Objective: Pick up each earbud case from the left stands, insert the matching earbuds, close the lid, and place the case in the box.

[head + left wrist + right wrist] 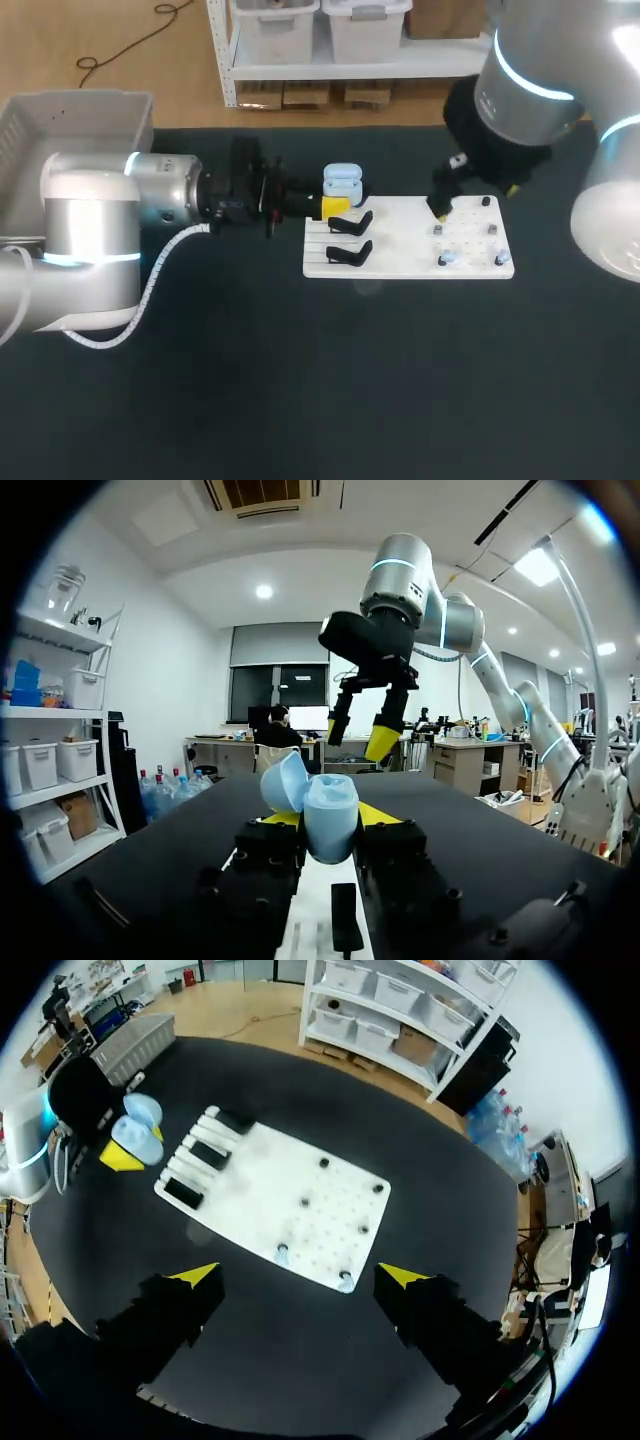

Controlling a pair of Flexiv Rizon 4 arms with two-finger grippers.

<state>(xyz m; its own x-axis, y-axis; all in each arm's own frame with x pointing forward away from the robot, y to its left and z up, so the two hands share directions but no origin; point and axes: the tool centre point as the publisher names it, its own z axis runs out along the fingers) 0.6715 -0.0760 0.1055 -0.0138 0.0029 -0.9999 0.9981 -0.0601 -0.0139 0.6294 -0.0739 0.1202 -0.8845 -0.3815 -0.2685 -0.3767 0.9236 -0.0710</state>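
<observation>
While the head view places the left gripper [338,207] at centre frame, at the left edge of the white board [470,268], only the left wrist view confirms the grip. Both yellow fingers [378,813] press against the sides of the light blue earbud case [332,818]. The case stands upright between them with its lid [283,782] hinged open. In the head view the case sits at the board's upper left corner, just above the black stands [350,253].

The right gripper [476,200] hangs over the upper right part of the board in the head view. Its fingers are spread wide with nothing between them, as the right wrist view shows most plainly, looking down on the whole board. That view also resolves two pale blue earbuds [283,1253] seated along the board edge nearest the right gripper; the head view shows them only as small specks.

The grey box [75,120] occupies the upper left of the head view, well apart from the board.
</observation>
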